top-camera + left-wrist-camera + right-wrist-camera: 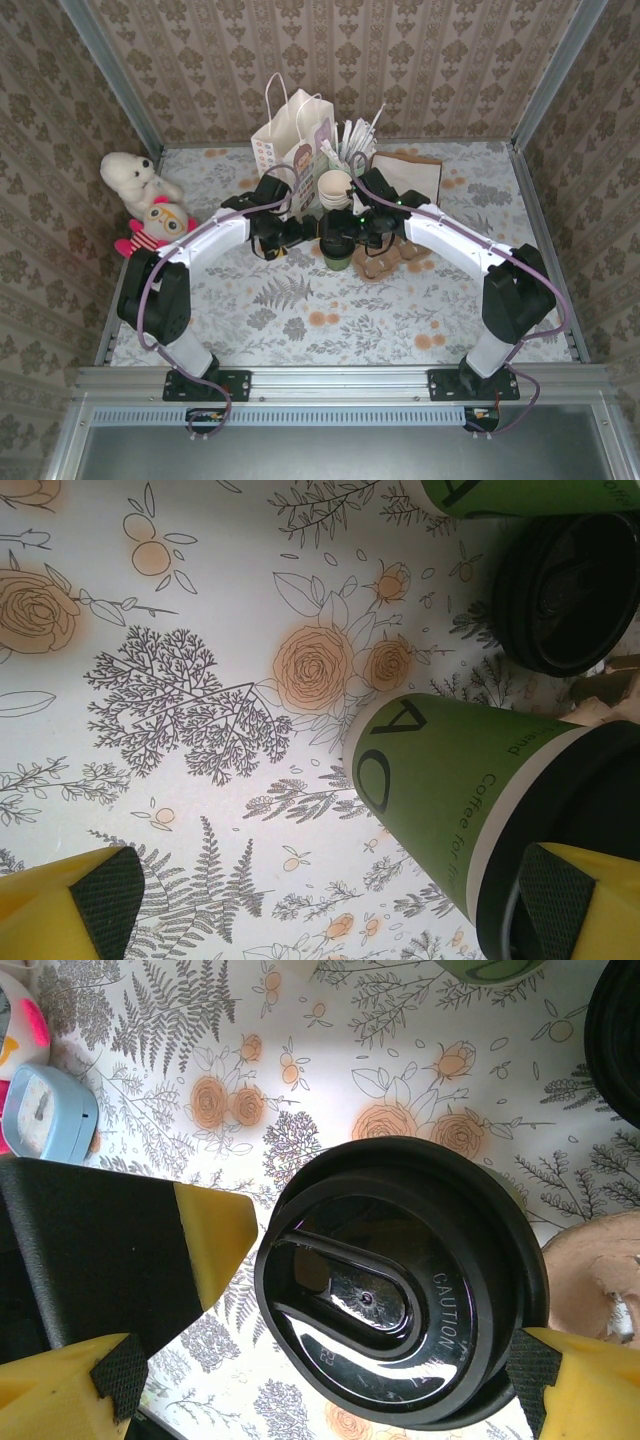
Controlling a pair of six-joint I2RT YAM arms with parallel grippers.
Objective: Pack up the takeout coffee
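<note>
Two grippers crowd one cup. The right gripper (pixel 322 1380) hangs spread wide, its yellow fingers (pixel 585 1385) flanking the black lid (pixel 400 1280) at the lower middle of its wrist view, not closed on it. The left gripper (pixel 330 905), equally released, has the takeout coffee (pixel 440 800) at lower right, one finger beside the lid. At the overhead view's centre both arms bend inward, wrists nearly meeting. Squeezing the lid alone could pop it off, and a left-finger nudge could topple the cup.
</note>
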